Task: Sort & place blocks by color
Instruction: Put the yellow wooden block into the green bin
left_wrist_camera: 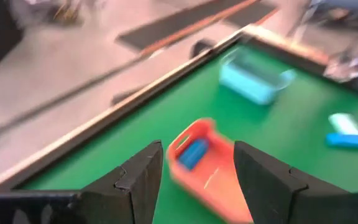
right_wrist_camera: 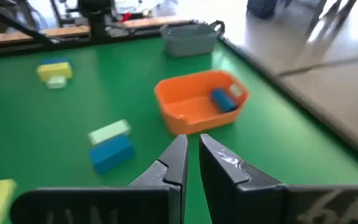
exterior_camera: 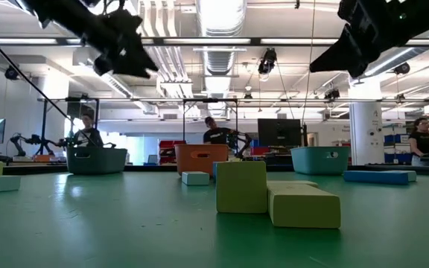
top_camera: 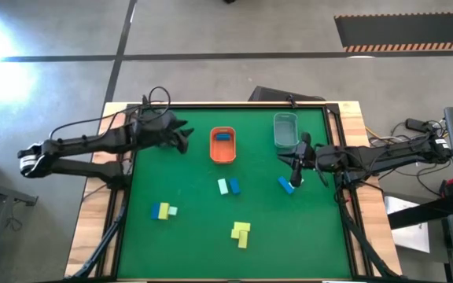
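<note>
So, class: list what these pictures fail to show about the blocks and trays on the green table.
- Grey tray: seen empty from above, but the low view sees only its wall.
- Orange tray: its wall hides the blue block in the low view.
- Yellow blocks: they hide the table behind them in the low view.

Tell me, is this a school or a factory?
Neither, probably: it looks like a robot lab. Two robot arms work at a green table, people sit at desks behind it, and pipes run across the open ceiling.
</note>
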### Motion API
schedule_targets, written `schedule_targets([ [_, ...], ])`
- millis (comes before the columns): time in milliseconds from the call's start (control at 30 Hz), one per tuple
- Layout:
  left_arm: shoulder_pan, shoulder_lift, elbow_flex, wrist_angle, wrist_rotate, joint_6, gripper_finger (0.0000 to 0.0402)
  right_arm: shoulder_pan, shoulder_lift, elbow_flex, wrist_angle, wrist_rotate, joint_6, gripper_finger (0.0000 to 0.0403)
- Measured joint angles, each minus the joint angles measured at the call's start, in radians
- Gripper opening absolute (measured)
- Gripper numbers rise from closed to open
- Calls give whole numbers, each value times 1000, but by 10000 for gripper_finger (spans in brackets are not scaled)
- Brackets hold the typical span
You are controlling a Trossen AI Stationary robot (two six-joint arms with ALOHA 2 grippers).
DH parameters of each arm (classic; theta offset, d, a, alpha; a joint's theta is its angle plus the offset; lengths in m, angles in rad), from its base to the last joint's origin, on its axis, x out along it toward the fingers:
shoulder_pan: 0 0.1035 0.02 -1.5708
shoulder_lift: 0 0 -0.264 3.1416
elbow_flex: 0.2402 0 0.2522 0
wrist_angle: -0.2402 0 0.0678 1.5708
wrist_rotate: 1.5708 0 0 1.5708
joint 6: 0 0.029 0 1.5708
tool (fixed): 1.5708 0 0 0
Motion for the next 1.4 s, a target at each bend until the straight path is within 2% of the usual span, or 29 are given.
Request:
schedule_targets([
  [200,-96,34,-25,208,2,85,182,40,41,-1,6,-22,117,28],
  [400,-126,64,-52,313,6,102,182,73,94,5,-25,-27,256,28],
  [500,-125,71,-52,315,5,102,182,69,116,52,-178,-69,391,28],
  [700,-126,70,-53,343,5,102,182,63,176,153,-634,-130,719,28],
  [833,-126,71,-53,354,5,102,182,63,215,166,-772,-164,780,28],
  [1033,-125,71,-53,355,5,102,182,63,248,168,-733,-178,782,29],
  [1200,-125,71,-52,357,5,134,182,63,268,169,-628,-174,789,33],
  [1400,-125,69,-52,421,5,153,182,63,314,169,-471,-177,791,92],
])
